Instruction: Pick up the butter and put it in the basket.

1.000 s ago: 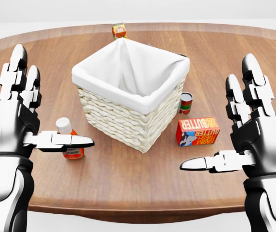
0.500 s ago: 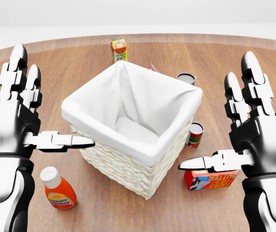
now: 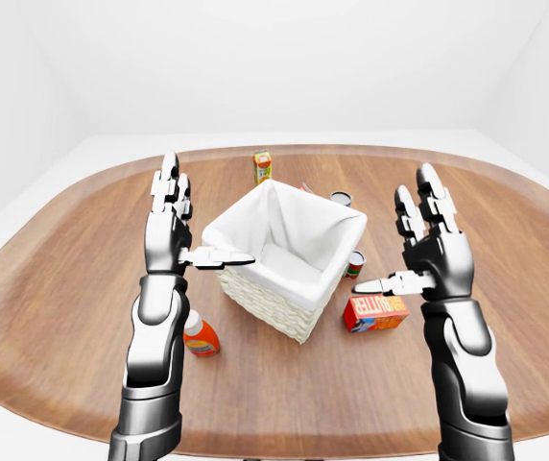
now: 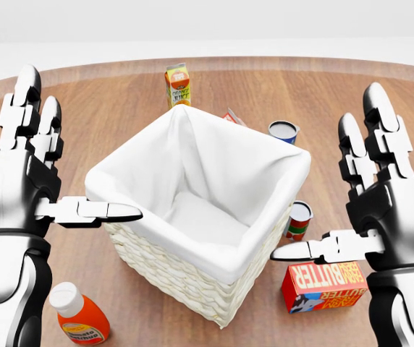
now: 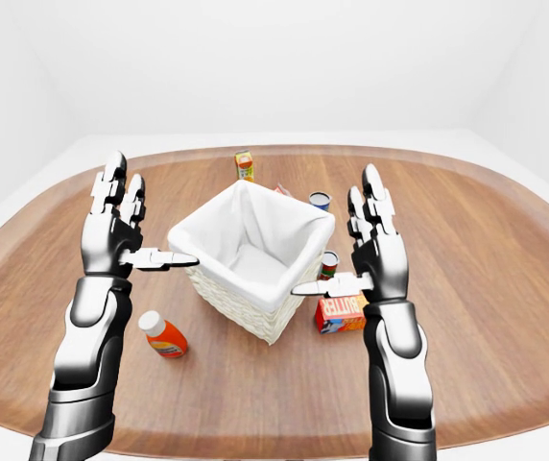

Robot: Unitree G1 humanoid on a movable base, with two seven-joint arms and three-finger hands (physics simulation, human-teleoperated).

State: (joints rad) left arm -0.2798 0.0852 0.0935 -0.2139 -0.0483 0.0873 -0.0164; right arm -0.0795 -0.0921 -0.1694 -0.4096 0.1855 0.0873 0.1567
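Note:
The butter is an orange and red box lying on the wooden table at the lower right of the head view, just right of the basket. The basket is woven wicker with a white cloth lining, in the middle of the view, with nothing inside. My right hand is open, raised above the butter, thumb pointing left over the box. My left hand is open, raised at the left, thumb reaching toward the basket's left rim. Neither hand holds anything.
An orange sauce bottle lies at the lower left. A red can stands between basket and butter. A blue-topped can and an orange juice carton stand above the basket. The table is a large oval.
The camera has moved toward the table: basket, butter and bottle have slid lower and grown larger in the head view. Both hands keep the same open, raised pose.

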